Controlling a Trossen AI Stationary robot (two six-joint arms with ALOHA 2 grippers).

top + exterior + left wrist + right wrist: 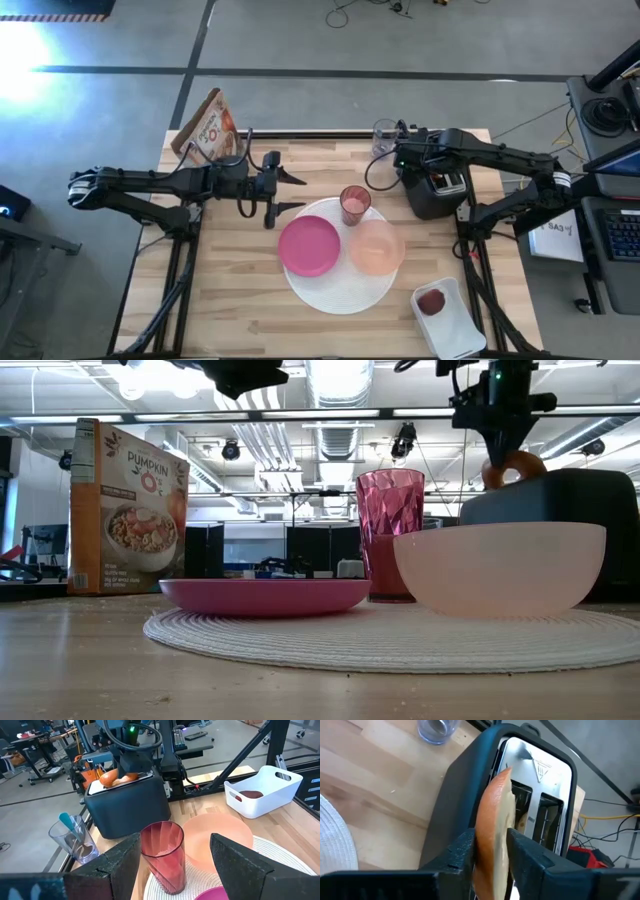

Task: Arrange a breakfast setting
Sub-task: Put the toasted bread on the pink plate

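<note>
Golden-brown bagel half [492, 827] pinched edge-on in my right claw [490, 855], just above black toaster [470, 805] slot. I'd lower straight in — no tilt — then let go. Left claw [285, 194] spread, idle beside mat.

A black toaster [432, 190] stands at two o'clock on the table [230, 300]. A clear cup [384, 137] sits at one o'clock, a white tray [455, 325] at five.

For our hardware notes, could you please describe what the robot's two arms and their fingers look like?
Both arms are dark, slim and jointed. The left gripper ends in two black, wedge-shaped fingers. The right gripper has matching black fingers; a green light glows near its wrist, and black cable loops beside the arm.
</note>
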